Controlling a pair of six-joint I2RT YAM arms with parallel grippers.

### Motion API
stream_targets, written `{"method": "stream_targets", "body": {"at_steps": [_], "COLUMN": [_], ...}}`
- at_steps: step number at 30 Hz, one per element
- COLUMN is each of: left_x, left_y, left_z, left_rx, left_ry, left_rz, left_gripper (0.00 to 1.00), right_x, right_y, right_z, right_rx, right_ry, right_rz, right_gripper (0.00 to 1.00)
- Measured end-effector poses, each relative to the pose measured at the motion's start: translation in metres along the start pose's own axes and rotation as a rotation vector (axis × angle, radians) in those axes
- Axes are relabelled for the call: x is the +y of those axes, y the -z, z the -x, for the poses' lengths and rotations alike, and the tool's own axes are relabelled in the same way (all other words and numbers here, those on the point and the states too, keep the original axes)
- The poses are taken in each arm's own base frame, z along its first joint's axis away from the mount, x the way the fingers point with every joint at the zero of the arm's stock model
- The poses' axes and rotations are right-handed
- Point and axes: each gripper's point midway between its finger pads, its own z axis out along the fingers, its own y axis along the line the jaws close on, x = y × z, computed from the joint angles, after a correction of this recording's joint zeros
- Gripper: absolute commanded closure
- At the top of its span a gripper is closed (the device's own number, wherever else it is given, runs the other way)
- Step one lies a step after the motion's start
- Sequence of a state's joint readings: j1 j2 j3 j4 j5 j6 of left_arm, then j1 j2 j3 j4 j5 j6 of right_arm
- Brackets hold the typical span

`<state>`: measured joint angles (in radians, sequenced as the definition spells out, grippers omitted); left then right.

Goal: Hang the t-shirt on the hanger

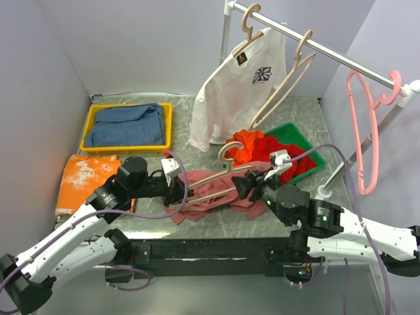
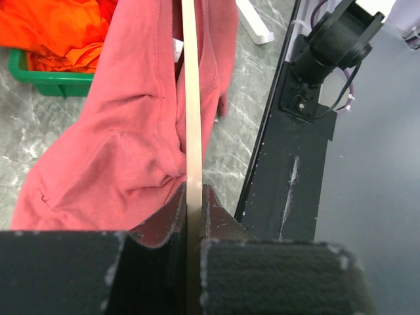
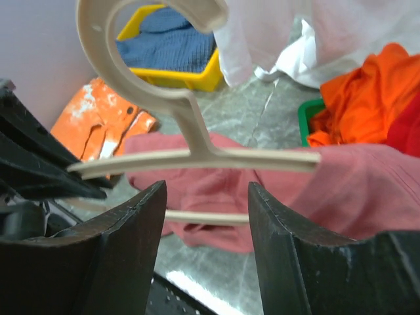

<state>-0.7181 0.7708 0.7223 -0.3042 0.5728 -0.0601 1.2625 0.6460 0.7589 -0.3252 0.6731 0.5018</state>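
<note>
Grey marble table [image 1: 308, 111], purple walls. The t-shirt [image 1: 209, 195] lies bunched near the front edge, between both grippers, with one end of the hanger [image 1: 211, 177] above its fabric. Left gripper [image 2: 193, 207] is clamped on the hanger's other end. Right gripper [image 3: 207, 216] is spread wide, facing the hanger without touching it. Green bin [image 1: 314, 152] sits just behind.

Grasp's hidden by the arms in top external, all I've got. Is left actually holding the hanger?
Observer: Yes. Left wrist shows the left fingers shut on the hanger, on its thin bar.
Operator: Right too?
Observer: No. Right wrist shows the right fingers open, with the hanger neck above the gap and clear of both.
Operator: Shirt threaded?
Observer: No. In right wrist the free end is bare, above the t-shirt.
</note>
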Motion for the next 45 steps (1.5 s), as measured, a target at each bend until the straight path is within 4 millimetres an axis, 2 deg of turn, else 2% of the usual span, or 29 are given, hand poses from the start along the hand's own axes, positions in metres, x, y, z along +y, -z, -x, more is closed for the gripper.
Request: {"method": "stream_targets", "body": {"at_steps": [7, 14, 18, 20, 21, 22, 23, 25, 29, 30, 37, 42, 45], "left_x": [-0.001, -0.006, -0.013, -0.015, -0.014, -0.013, -0.012, -0.011, -0.008, -0.007, -0.003, 0.02, 0.038], "left_y": [-0.005, -0.007, -0.008, -0.008, -0.008, -0.007, -0.006, -0.005, -0.006, -0.006, -0.001, 0.02, 0.031], "left_z": [-0.005, -0.009, -0.008, -0.007, -0.007, -0.007, -0.007, -0.008, 0.005, 0.01, 0.04, 0.074, 0.082], "left_rx": [0.024, 0.044, 0.046, 0.051, 0.054, 0.059, 0.063, 0.074, 0.036, 0.021, -0.058, -0.184, -0.217], "left_ry": [0.019, 0.018, 0.008, 0.007, 0.01, 0.015, 0.023, 0.047, 0.087, 0.098, 0.197, 0.33, 0.423], "left_rz": [-0.016, -0.035, -0.049, -0.046, -0.037, -0.027, -0.019, 0.001, 0.041, 0.048, 0.12, 0.318, 0.419], "left_gripper": [0.99, 0.98, 0.97, 0.94, 0.92, 0.88, 0.86, 0.7, 0.46, 0.04, 0.03, 0.04, 0.04], "right_x": [0.01, 0.011, 0.015, 0.013, 0.012, 0.006, 0.002, -0.003, 0.0, 0.001, -0.004, -0.006, -0.006], "right_y": [-0.024, -0.042, -0.05, -0.053, -0.054, -0.055, -0.055, -0.056, -0.057, -0.057, -0.055, -0.053, -0.051], "right_z": [0.001, -0.01, -0.008, -0.008, -0.009, -0.01, -0.012, -0.016, -0.018, -0.018, -0.019, -0.026, -0.029], "right_rx": [-0.02, -0.007, -0.032, -0.043, -0.046, -0.05, -0.051, -0.05, -0.061, -0.066, -0.11, -0.123, -0.13], "right_ry": [0.058, 0.116, 0.109, 0.113, 0.12, 0.132, 0.144, 0.152, 0.136, 0.133, 0.144, 0.167, 0.178], "right_rz": [-0.051, -0.106, -0.118, -0.136, -0.145, -0.17, -0.182, -0.197, -0.183, -0.178, -0.152, -0.132, -0.115], "right_gripper": [0.34, 0.35, 0.45, 0.61, 0.69, 0.81, 0.87, 1.0, 1.0, 1.0, 1.0, 1.0, 1.0]}}
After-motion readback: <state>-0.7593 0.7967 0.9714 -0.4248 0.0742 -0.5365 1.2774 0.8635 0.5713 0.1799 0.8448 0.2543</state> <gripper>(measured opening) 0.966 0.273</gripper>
